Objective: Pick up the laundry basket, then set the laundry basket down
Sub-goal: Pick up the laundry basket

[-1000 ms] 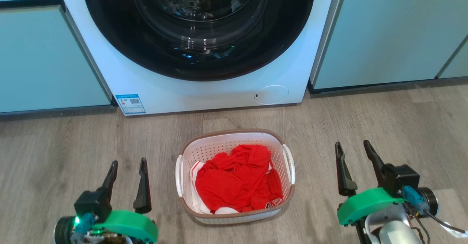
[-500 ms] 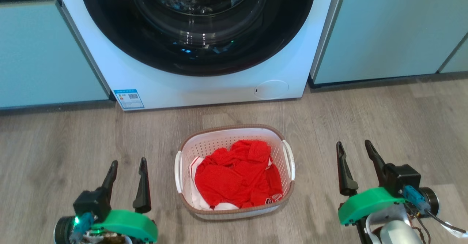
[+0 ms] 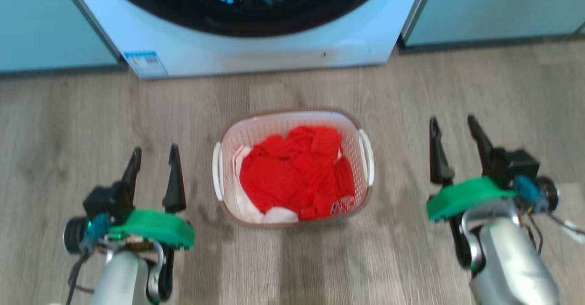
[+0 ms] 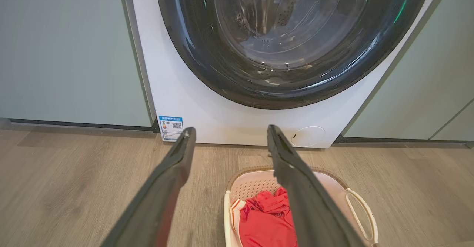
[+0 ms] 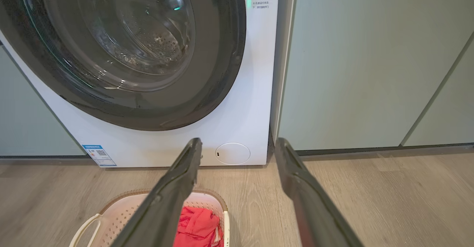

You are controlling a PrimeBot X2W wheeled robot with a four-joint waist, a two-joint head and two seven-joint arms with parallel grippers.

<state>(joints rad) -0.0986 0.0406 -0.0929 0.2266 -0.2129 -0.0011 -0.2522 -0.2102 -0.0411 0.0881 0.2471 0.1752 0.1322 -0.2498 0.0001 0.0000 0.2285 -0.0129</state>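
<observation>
The small white perforated plastic laundry basket with a brown woven-look rim and two white side handles [image 3: 261,133] stands on the grey-brown wood-plank floor [image 3: 68,126], in front of the white front-loading washing machine with a dark round glass door [image 3: 256,53]. Crumpled red clothes [image 3: 292,172] with a little white cloth lie inside it. The left gripper [image 3: 155,150] hangs to the basket's left and the right gripper [image 3: 452,120] to its right, each clear of the handles and touching nothing. On both, the two long dark fingers stand apart with only floor between them. Pale green cabinet fronts [image 3: 493,3] flank the machine on either side. The head view is somewhat blurred.
</observation>
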